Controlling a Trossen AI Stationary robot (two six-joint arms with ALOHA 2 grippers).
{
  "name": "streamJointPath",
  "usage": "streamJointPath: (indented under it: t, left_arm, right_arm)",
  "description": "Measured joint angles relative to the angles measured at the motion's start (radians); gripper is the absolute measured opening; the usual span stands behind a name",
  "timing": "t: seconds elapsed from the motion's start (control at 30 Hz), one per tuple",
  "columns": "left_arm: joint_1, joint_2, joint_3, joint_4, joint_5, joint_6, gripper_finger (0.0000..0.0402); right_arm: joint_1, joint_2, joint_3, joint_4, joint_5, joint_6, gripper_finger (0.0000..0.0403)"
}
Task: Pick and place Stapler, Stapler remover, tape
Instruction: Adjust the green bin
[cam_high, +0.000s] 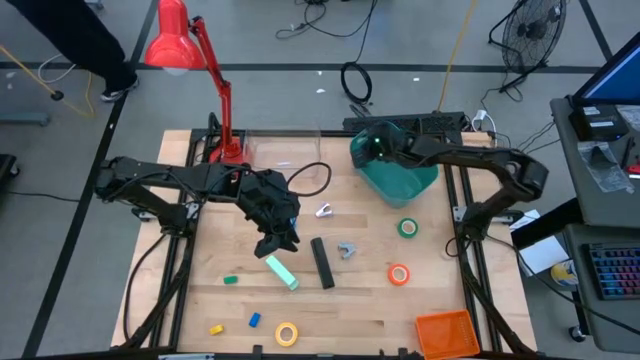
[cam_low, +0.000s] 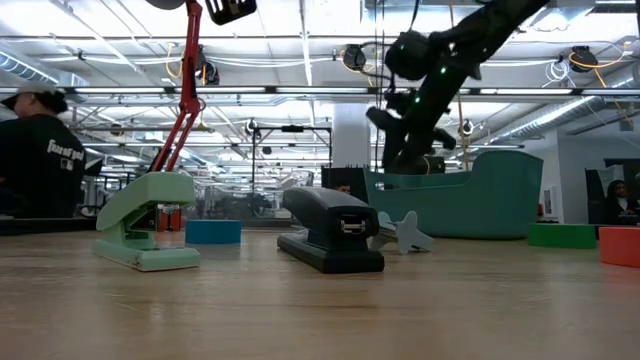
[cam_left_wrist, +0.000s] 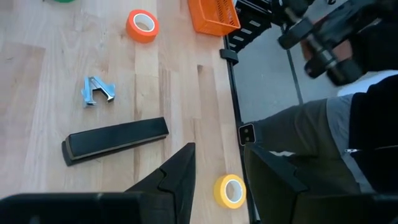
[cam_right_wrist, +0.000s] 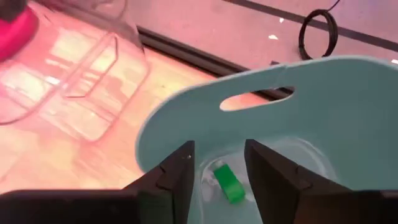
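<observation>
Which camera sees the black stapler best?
The left wrist view: the black stapler lies there whole on the wood, nothing in front of it. The high view shows it whole too, but small. The low view sees it whole, but from one end. The right wrist view misses it, looking into the teal bin.

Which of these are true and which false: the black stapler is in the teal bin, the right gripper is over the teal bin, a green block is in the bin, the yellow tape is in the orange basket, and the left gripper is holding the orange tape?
1. The black stapler is in the teal bin. False: it lies on the table.
2. The right gripper is over the bin. True.
3. A green block lies in the bin. True.
4. The yellow tape is in the orange basket. False: it lies on the table, apart from the basket.
5. The left gripper holds the orange tape. False: its jaws are open and empty.
</observation>
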Motion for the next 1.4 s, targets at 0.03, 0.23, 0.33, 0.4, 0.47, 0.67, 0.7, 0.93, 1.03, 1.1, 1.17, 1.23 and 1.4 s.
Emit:
streamJointPath:
  t: [0.03, 0.23, 0.33, 0.4, 0.47, 0.67, 0.7, 0.93, 1.03, 1.1, 1.17, 1.23, 1.4]
  left_arm:
    - [0.000, 0.000, 0.000, 0.000, -0.002, 0.004, 0.0141]
    - [0.005, 0.000, 0.000, 0.000, -0.037, 0.004, 0.0141]
    - [0.011, 0.000, 0.000, 0.000, -0.063, -0.015, 0.0141]
    - [0.020, 0.000, 0.000, 0.000, -0.108, -0.031, 0.0141]
    - [0.036, 0.000, 0.000, 0.004, -0.165, -0.053, 0.0140]
    - [0.114, 0.008, 0.000, 0.113, -0.215, -0.127, 0.0141]
    - [0.131, 0.014, 0.000, 0.148, -0.216, -0.154, 0.0141]
    - [0.257, 0.066, -0.002, 0.346, -0.190, -0.333, 0.0140]
    - [0.302, 0.093, 0.000, 0.380, -0.187, -0.349, 0.0140]
    - [0.322, 0.122, -0.001, 0.398, -0.186, -0.351, 0.0140]
    - [0.340, 0.139, 0.002, 0.399, -0.193, -0.343, 0.0140]
    - [0.351, 0.169, -0.002, 0.402, -0.189, -0.331, 0.0140]
    - [0.380, 0.230, 0.000, 0.464, -0.146, -0.313, 0.0140]
  right_arm:
    - [0.003, -0.024, 0.000, -0.026, -0.001, 0.001, 0.0130]
    - [0.077, -0.157, -0.001, -0.202, -0.013, 0.015, 0.0123]
    - [0.131, -0.221, -0.001, -0.274, -0.050, 0.022, 0.0123]
    - [0.169, -0.264, -0.001, -0.325, -0.064, 0.044, 0.0122]
    - [0.207, -0.307, -0.001, -0.367, -0.070, 0.073, 0.0121]
    - [0.297, -0.425, -0.006, -0.443, -0.022, 0.153, 0.0110]
    - [0.306, -0.444, -0.014, -0.444, -0.018, 0.163, 0.0107]
    - [0.328, -0.549, -0.126, -0.429, 0.000, 0.205, 0.0089]
    - [0.326, -0.585, -0.194, -0.426, 0.003, 0.215, 0.0083]
    - [0.314, -0.605, -0.239, -0.417, 0.003, 0.232, 0.0078]
    - [0.299, -0.623, -0.284, -0.421, 0.004, 0.247, 0.0072]
    - [0.281, -0.634, -0.319, -0.412, 0.028, 0.265, 0.0062]
    - [0.222, -0.656, -0.348, -0.420, 0.123, 0.225, 0.0029]
